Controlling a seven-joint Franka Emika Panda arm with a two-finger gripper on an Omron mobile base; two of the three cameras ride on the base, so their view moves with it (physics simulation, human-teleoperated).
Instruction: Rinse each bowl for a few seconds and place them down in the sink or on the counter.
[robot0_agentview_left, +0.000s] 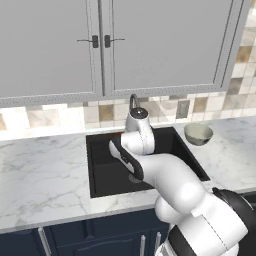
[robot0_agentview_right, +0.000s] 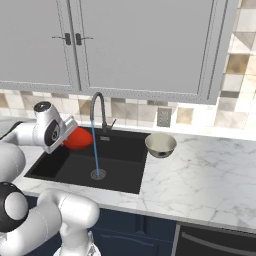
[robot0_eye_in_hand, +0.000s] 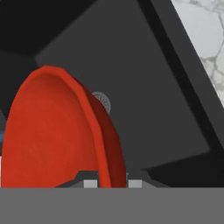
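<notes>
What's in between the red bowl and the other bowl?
In the right base view, the faucet and its blue water stream stand between the red bowl and the cream bowl, with black sink below.

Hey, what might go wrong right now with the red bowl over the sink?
1. The gripper pinches only the thin rim of the red bowl; it might slip and drop into the sink.
2. The water stream falls beside the bowl, so it may go unrinsed.
3. Swinging toward the stream, the bowl might knock the faucet.
</notes>
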